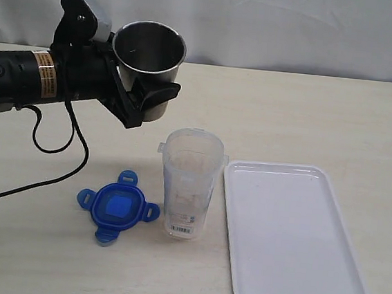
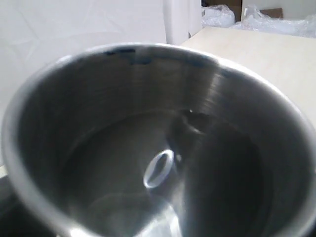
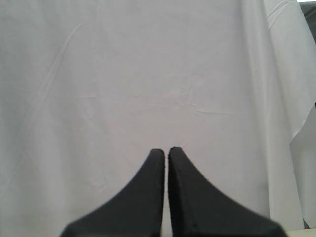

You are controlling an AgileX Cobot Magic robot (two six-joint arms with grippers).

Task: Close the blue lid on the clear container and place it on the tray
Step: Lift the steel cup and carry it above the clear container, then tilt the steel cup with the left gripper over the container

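Standing open, the clear container has the blue lid lying at its 8 o'clock and the bare tray at 3: both steps remain. Your left gripper clasps a steel cup at 11 o'clock; your right gripper is clenched, empty.

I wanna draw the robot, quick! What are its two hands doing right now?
Left gripper: closed, holding the steel cup.
Right gripper: closed, holding nothing.

We note on the worktop: container upright mid-scene, lid flat near its left, tray just beside its right; cup held up behind, leftward
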